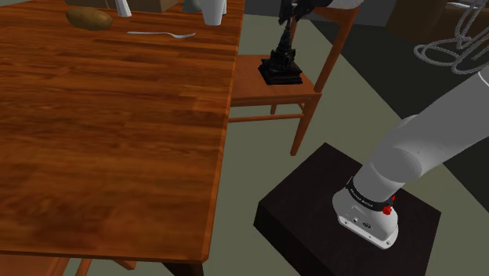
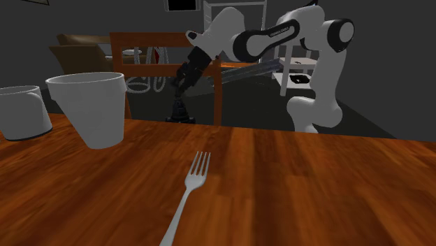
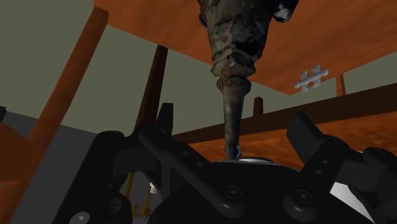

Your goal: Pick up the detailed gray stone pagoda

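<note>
- The pagoda [image 1: 280, 63] [image 2: 180, 110] [image 3: 236, 38], dark and mottled grey, stood upright on the seat of a wooden chair [image 1: 249, 78], directly below the end effector [image 1: 292, 11] [image 2: 184, 82] [image 3: 235, 124].
- The end effector hung over the pagoda's top, pointing down along its thin spire.
- In the wrist view the two black fingers [image 3: 167, 121] stood wide apart with the spire between them, touching neither; nothing was held.
- The wooden surface [image 1: 110, 141] lay to the shoulder view's left of the end effector, just beside the chair.
- On that surface, well apart from the end effector, lay a fork [image 1: 161, 34] [image 2: 185, 203] and a potato [image 1: 88, 19].
- Two white cups [image 2: 91, 105] [image 2: 21, 112] stood near the fork.
</note>
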